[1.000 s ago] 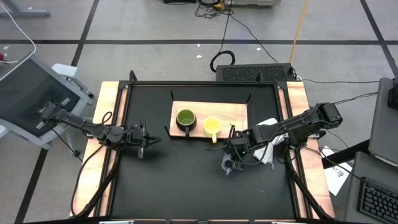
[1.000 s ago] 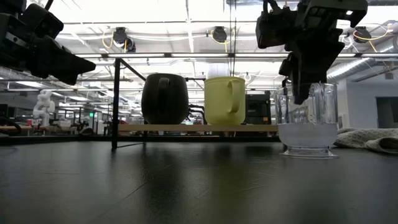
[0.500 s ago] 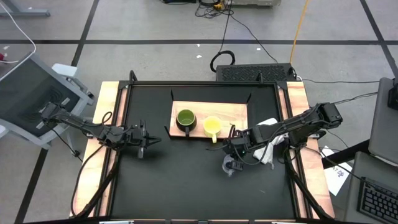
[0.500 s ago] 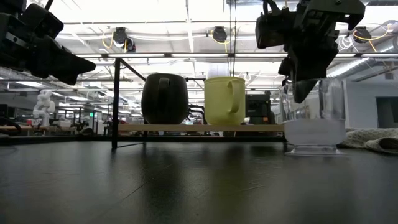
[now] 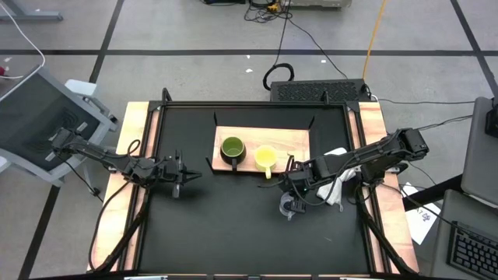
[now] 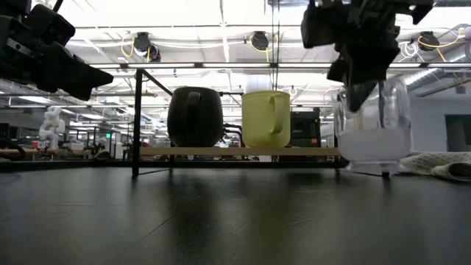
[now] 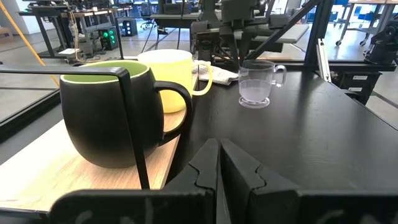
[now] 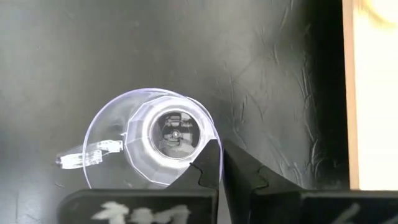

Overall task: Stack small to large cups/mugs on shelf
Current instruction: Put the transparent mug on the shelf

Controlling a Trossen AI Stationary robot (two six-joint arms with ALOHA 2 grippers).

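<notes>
- Landmark: flat light-brown wooden shelf board with thin black corner brackets [image 5: 284, 140], set at the far middle of the black tabletop [image 5: 226, 218].
- Dark olive-green mug with a green inside [image 5: 232, 148] is seen on the shelf's left half, upright, handle toward the table's near side.
- Bright yellow mug [image 5: 265, 159] is seen on the shelf just right of the green mug, upright, near the shelf's front edge; a small gap between the two shows in the low view.
- Small clear transparent handled cup [image 6: 372, 125] is off the shelf, in front of its right front corner, held just clear of the tabletop; a gap under its base shows in the low view.
- Right gripper [image 5: 291, 196] is clamped on the clear cup's rim from above; fingers [image 8: 214, 163] are closed across the wall on the side away from the cup's handle.
- Left gripper [image 5: 180, 177] is parked left of the shelf, above the tabletop, fingers [image 7: 208, 168] pressed together with nothing between them.
- White crumpled cloth [image 5: 339, 183] lies right of the shelf, under the right arm.
</notes>
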